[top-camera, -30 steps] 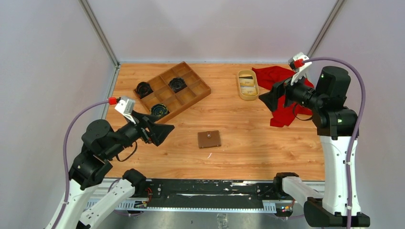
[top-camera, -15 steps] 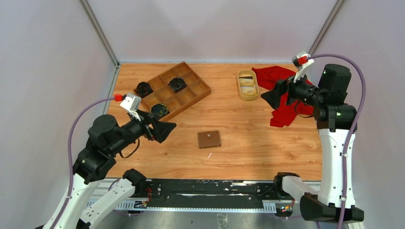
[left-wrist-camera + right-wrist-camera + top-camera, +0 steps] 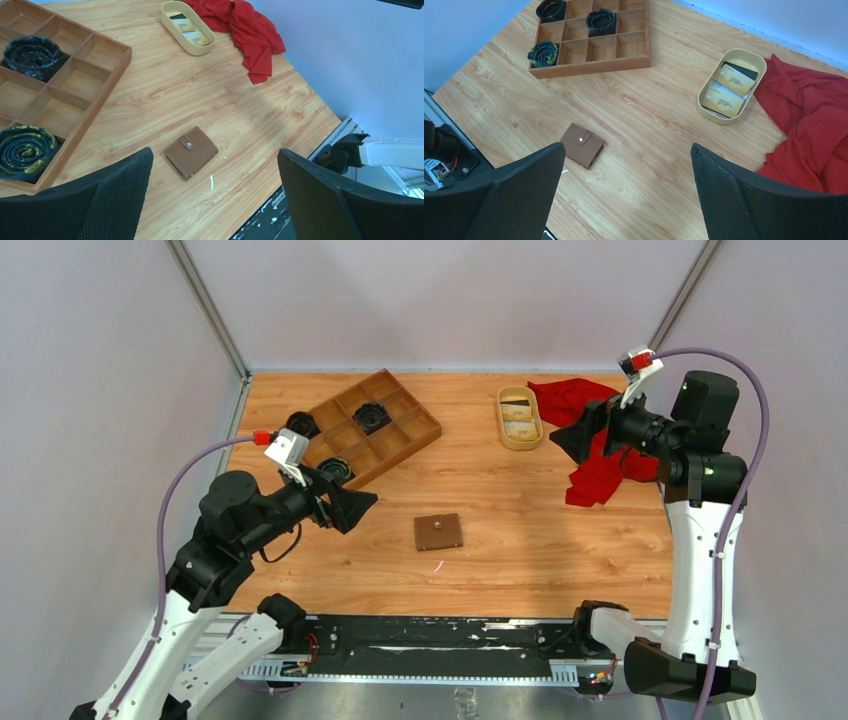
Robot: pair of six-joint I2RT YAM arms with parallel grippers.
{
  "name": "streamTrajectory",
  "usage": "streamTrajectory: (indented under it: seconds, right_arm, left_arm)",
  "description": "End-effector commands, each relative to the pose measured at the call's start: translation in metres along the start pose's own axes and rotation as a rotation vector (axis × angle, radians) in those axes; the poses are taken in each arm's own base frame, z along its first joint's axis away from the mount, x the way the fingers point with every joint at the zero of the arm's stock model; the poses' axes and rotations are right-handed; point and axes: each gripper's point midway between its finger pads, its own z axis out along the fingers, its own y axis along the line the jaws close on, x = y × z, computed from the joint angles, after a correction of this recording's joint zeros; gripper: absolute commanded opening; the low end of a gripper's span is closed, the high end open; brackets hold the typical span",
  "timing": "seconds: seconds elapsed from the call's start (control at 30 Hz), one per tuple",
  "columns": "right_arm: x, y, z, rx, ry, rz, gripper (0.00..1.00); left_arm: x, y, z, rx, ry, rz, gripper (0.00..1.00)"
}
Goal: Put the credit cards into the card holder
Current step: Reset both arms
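Top external view: the card holder (image 3: 438, 531) lies closed and flat on the wooden table (image 3: 520, 510), near the middle and toward the front edge, with its round snap facing up. The credit cards (image 3: 518, 418) sit in an oval yellow dish (image 3: 520, 447) toward the far right. A crumpled red cloth (image 3: 590, 475) lies just beside the dish on its right. A wooden compartment tray (image 3: 392, 443) stands at the far left and holds three rolled ties (image 3: 372, 418) in separate compartments. The left gripper (image 3: 360, 513) hangs in the air left of the card holder, apart from it. The right gripper (image 3: 562, 445) hangs in the air over the edge of the red cloth, just right of the dish.

Left wrist view: the left gripper's two fingers are spread wide with nothing between them. The card holder shows on the table below the gap, untouched. The dish with its cards and the red cloth lie well beyond it.

Right wrist view: the right gripper's fingers are likewise spread wide and carry nothing. Two light cards lie side by side in the dish, over a dark one at its far end. The card holder rests well apart from the dish, near the left finger in this view, with its flap snapped shut.
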Motion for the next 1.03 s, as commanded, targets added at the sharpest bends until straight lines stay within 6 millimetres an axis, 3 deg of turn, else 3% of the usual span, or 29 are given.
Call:
streamTrajectory:
  seconds: [0.0, 1.0]
  right_arm:
    - [0.0001, -0.0029, -0.0022, 0.004, -0.013, 0.022, 1.00]
    - [0.0003, -0.0109, -0.0048, 0.027, -0.020, 0.024, 1.00]
  left_arm:
    - [-0.0014, 0.0001, 0.0029, 0.012, -0.006, 0.025, 1.00]
    - [0.0032, 0.0076, 0.0013, -0.022, 0.008, 0.046, 1.00]
